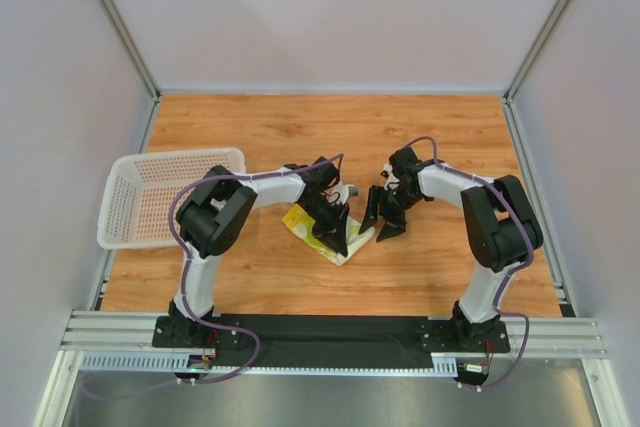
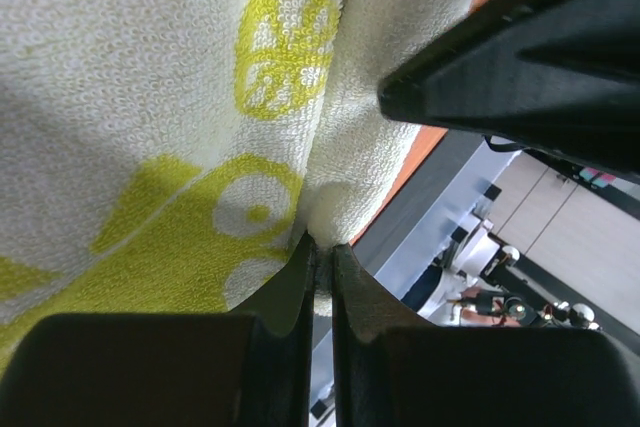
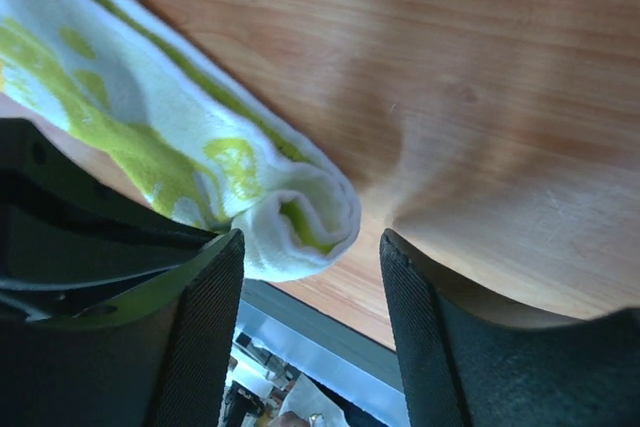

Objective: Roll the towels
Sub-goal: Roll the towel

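One towel [image 1: 325, 235], part-rolled, lies mid-frame overhead. Your left gripper [image 2: 322, 247] pinches its edge, jaws nearly closed; your right gripper [image 3: 310, 247] stands wide at the rolled end. Keep the roll tight and even.

A white mesh basket [image 1: 140, 202] sits open side up at the left edge of the wooden table [image 1: 330, 127]. Pale grey walls [image 1: 330, 17] close in the far side and both flanks. A black strip [image 1: 330, 327] runs along the near edge.
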